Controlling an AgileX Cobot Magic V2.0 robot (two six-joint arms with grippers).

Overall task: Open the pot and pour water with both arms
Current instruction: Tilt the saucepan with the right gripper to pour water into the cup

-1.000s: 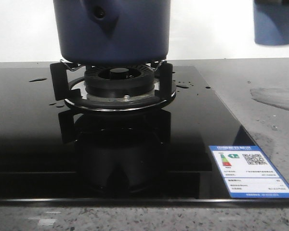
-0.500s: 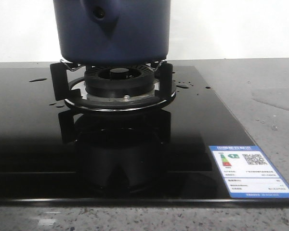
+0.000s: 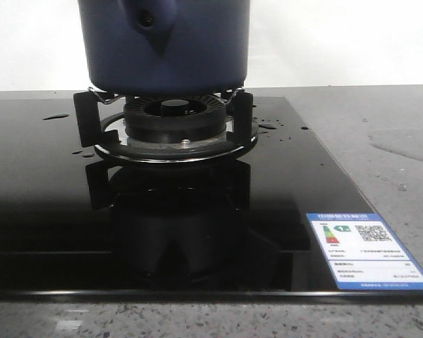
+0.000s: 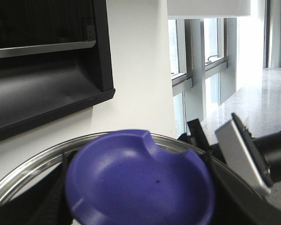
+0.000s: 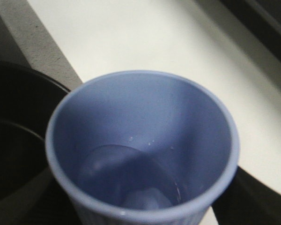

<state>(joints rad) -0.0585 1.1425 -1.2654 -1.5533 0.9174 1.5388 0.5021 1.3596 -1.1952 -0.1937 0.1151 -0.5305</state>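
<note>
The dark navy pot (image 3: 166,46) stands on the burner's black supports, its handle socket (image 3: 146,20) facing me; its top is cut off from the front view. My left gripper (image 4: 140,190) is shut on the blue knob (image 4: 131,173) of the glass lid (image 4: 33,168) and holds it up in front of the wall. My right gripper (image 5: 140,213) is shut on a pale blue cup (image 5: 145,122), its fingers hidden beneath it. Clear water (image 5: 131,183) lies in the cup's bottom. Neither gripper shows in the front view.
The black glass stove top (image 3: 42,183) carries water drops (image 3: 268,125) right of the burner (image 3: 173,120). A wet patch (image 3: 405,144) lies on the grey counter at the right. A label (image 3: 363,250) sits at the stove's front right corner. A dark curved rim (image 5: 18,131) lies beside the cup.
The pale blue cup that hung at the upper right of the front view has gone up out of that view. The pot has not moved.
</note>
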